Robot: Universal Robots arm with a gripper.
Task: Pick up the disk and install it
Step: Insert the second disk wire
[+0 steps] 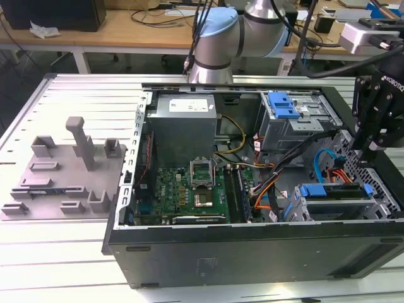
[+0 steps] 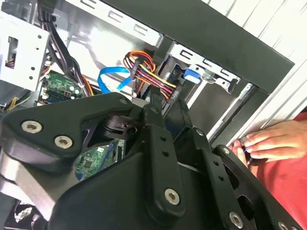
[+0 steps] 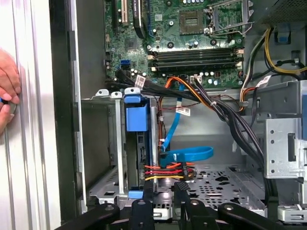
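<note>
Hovering over the open computer case [image 1: 252, 252], the gripper [image 3: 163, 189] is holding nothing, its fingertips [image 3: 180, 188] slightly apart just above the cable bundle [image 3: 165, 171]. The disk [image 3: 135, 143] is sitting edgewise in the drive cage [image 3: 103, 143] beside it. A person's hand [image 3: 7, 91] is resting outside the case.
</note>
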